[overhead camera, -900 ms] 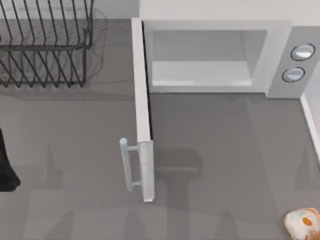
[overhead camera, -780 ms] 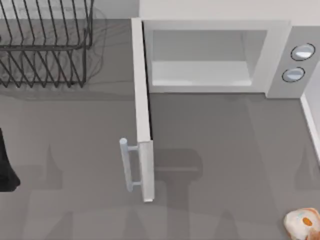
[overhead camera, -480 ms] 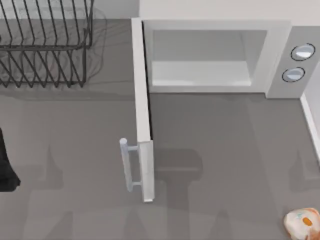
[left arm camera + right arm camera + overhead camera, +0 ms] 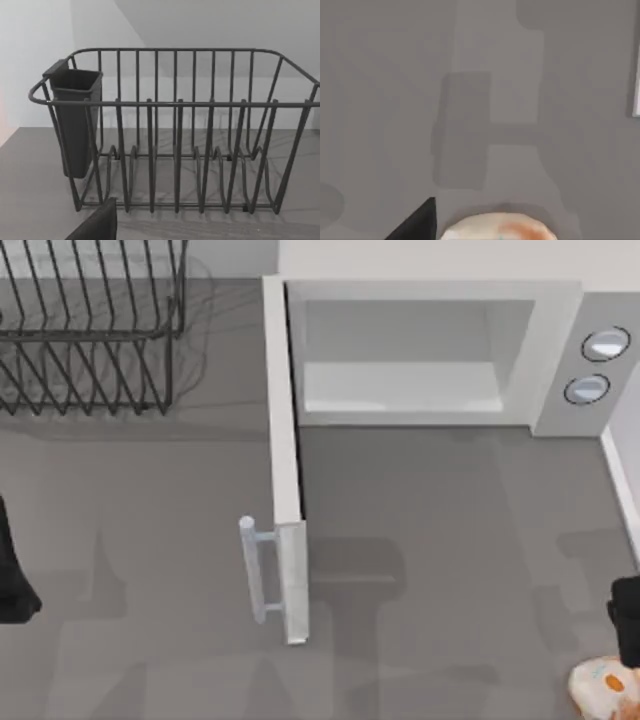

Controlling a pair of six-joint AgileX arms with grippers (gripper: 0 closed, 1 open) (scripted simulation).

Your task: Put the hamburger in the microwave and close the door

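The large white boxy microwave (image 4: 440,350), with its grey side panel and two round silvery knobs, stood at the far side of the table, and its white hinged door (image 4: 285,465) with the pale silvery bar handle (image 4: 254,568) hung wide open, swung out toward the near edge so that the rectangular cavity was bare. The small round cream-coloured hamburger (image 4: 603,689) with orange patches lay on the grey table (image 4: 430,540) at the near right corner, well apart from the cavity; in the right wrist view it sat just under the camera (image 4: 497,227). The right gripper (image 4: 627,625) showed as a dark shape at the table's right edge, just beside the hamburger, and whether its fingers were spread or closed could not be told; it did not appear to hold anything. The left gripper (image 4: 12,580) sat parked at the left edge, facing the black wire dish rack (image 4: 175,130), its opening likewise impossible to judge. By this reading nothing of the task was done beyond the door standing open: the hamburger was not yet picked up, not yet placed inside, and the door was left to be shut.
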